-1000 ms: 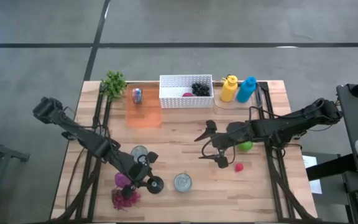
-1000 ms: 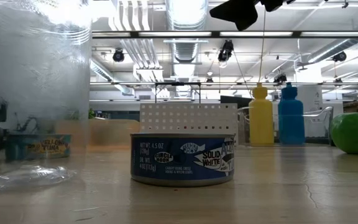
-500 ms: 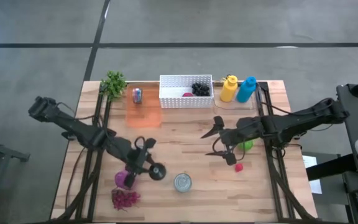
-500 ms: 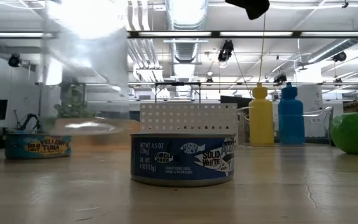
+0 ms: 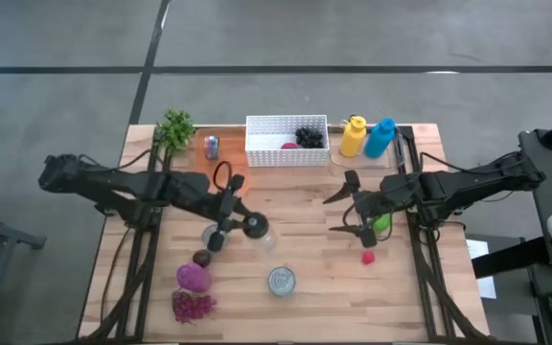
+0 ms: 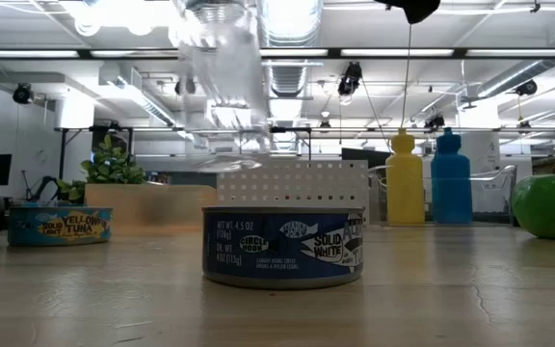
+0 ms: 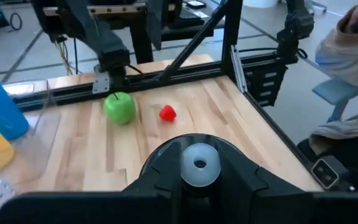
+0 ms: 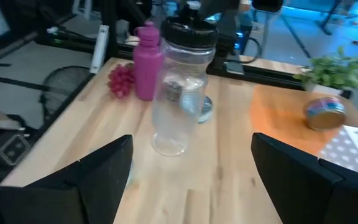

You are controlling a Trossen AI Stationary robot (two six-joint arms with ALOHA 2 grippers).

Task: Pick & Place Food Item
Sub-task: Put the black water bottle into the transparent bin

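Above the wooden table (image 5: 295, 206), left claw (image 5: 247, 226) clamps a clear bottle (image 8: 180, 93); right claw (image 5: 345, 205) gapes.

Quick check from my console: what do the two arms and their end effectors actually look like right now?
Both arms are dark, nearly black, built of slim jointed links. The left end effector has two dark fingers and a black housing. The right end effector has two dark fingers with pointed tips. I see no markings on either, but loose cables on both.
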